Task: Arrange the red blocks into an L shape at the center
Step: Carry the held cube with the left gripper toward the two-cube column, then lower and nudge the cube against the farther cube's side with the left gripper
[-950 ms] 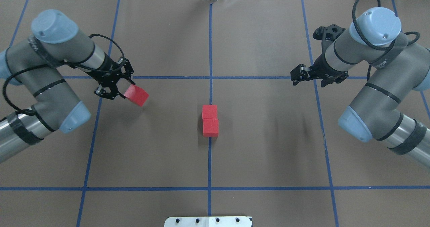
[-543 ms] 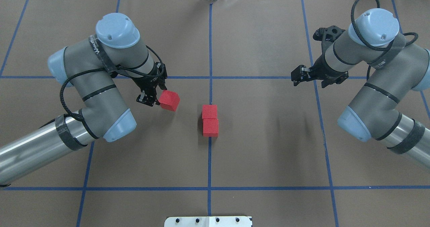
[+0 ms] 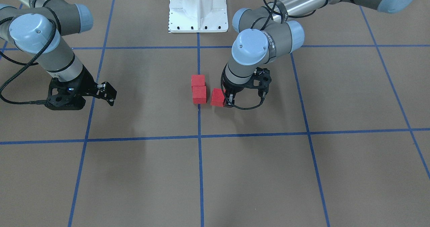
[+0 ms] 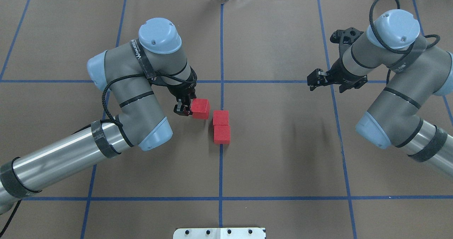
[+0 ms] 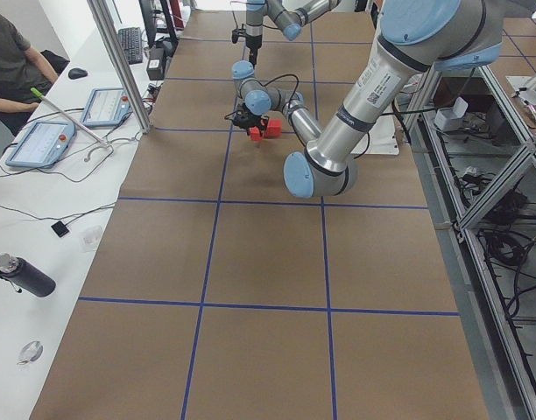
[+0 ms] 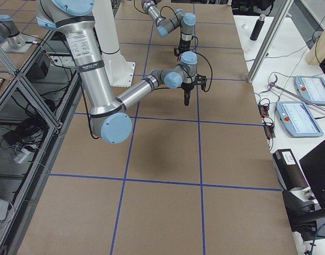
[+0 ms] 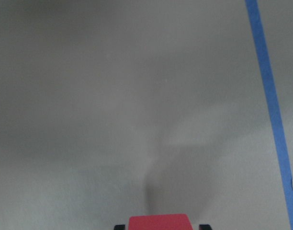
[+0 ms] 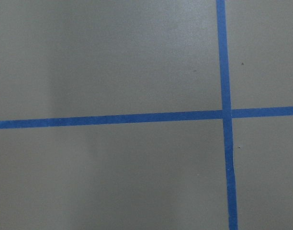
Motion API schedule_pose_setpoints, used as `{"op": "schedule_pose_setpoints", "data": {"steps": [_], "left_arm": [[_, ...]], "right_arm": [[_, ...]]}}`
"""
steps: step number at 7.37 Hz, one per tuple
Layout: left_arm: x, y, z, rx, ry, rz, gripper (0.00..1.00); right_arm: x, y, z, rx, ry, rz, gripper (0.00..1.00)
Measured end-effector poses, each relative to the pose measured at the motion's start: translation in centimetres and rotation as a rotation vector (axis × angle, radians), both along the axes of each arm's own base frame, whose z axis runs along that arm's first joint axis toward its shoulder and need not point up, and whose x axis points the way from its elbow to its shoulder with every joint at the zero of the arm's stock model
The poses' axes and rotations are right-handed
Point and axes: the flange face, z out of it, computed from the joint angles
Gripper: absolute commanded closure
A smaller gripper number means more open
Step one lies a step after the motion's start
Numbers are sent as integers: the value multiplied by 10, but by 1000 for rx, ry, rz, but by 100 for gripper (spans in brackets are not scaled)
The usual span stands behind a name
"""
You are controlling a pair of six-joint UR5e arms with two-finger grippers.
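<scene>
Red blocks, three in all. Two (image 4: 221, 118) (image 4: 222, 134) lie flat on the brown surface (image 4: 283, 143), touching face to face in a short row along the central blue tape line (image 4: 221, 55), at the center of the grid. The third red block (image 4: 200, 108) sits just beside the row's farther block (farther from the robot's base), on the robot's left, with a narrow gap between them. It is pinched between the fingers of the left gripper (image 4: 184, 105). The left wrist view shows its top edge between the two dark fingertips, above its own shadow, but whether it touches the surface cannot be told. The left arm (image 4: 141, 90) reaches in across the table. The right gripper (image 4: 313, 81) hangs well apart near a tape crossing, its fingers spread and holding nothing. The white base plate (image 3: 198, 8) stands at the robot's edge of the table.
</scene>
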Motion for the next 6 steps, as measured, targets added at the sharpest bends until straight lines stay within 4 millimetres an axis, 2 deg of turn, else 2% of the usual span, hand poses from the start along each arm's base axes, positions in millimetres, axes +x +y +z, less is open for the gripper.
{"op": "schedule_pose_setpoints", "data": {"steps": [6], "left_arm": [[7,0,2,-66,-18,-47,100]], "right_arm": [[2,0,-4,5,-6,3,0]]}}
